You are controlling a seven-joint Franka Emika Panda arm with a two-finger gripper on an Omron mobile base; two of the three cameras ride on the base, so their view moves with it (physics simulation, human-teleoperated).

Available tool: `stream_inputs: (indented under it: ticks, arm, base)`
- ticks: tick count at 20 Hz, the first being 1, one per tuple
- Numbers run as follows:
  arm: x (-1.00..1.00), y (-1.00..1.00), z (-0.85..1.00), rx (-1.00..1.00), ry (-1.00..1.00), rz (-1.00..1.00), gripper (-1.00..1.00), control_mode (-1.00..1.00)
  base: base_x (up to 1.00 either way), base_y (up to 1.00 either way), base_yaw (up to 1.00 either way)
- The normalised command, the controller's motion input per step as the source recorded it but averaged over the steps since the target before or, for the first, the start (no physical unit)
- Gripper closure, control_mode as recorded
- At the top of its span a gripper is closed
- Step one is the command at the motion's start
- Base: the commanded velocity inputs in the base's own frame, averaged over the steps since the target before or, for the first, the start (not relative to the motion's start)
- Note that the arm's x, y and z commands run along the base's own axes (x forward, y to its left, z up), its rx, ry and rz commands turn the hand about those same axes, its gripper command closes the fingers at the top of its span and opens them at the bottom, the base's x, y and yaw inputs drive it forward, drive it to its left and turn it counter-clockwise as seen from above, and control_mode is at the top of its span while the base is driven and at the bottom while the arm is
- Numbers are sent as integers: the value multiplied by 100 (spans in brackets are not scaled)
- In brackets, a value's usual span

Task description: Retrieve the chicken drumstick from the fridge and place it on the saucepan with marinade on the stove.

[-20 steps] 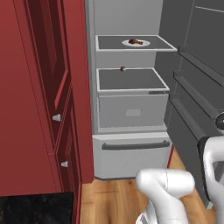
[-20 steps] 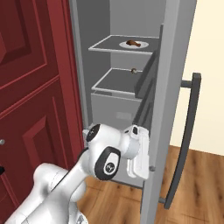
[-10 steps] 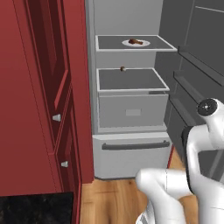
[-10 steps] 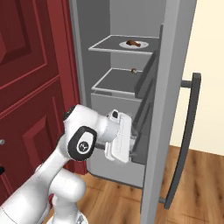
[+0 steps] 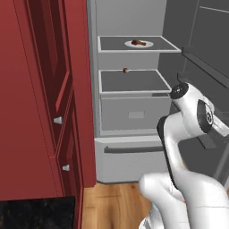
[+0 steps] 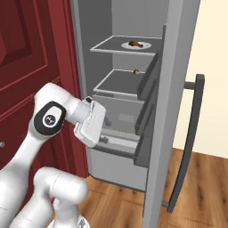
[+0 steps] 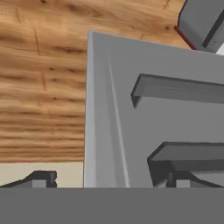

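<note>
The fridge [image 5: 134,112] stands open beside the dark red cabinets [image 5: 44,98], its door [image 6: 171,111] swung wide and the long dark bar handle [image 6: 189,142] on the door's outer face. Inside are two grey shelves, a drawer [image 5: 132,114] below them, and a lower freezer front [image 5: 129,156] with a horizontal handle. A wooden floor [image 5: 112,201] runs in front.

The white arm [image 5: 183,134] is raised in front of the fridge, level with the drawer. The gripper [image 6: 103,140] hangs well short of the drawer, by the inside of the open door, tilted downward; its fingers are spread wide apart, holding nothing and touching nothing that can be made out. In the hand view the two dark fingertips [image 7: 41,178] sit far apart at the bottom, looking along the inside of the door with its shelf bins [image 7: 175,89] and the floor beyond.

The chicken drumstick [image 5: 137,43] lies on a small white plate [image 5: 146,44] on the top shelf [image 5: 112,44], toward the back and roughly midway between the side edges. Its long axis lies flat, running about parallel to the shelf's front edge; which end is thicker cannot be made out. A tiny round brown item [image 5: 125,70] sits near the back edge of the lower shelf [image 5: 129,82]
</note>
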Motion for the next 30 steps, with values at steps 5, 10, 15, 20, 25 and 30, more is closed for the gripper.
stream_inputs:
  ticks: [5,10,15,20,25,30]
  arm:
    - [47,97,-7,40,-15,-18,-100,-100]
    - [93,54,-32,44,-18,-39,-100,-100]
    - [7,1,0,44,-41,-73,-100,-100]
    - [-14,28,-18,18,-31,-67,-100,-100]
    - [-6,45,-3,0,-10,-61,-100,-100]
    - [-1,0,0,13,-4,-67,-100,-100]
  base:
    - [0,0,0]
    - [0,0,0]
    - [0,0,0]
    - [0,0,0]
    - [0,0,0]
    - [0,0,0]
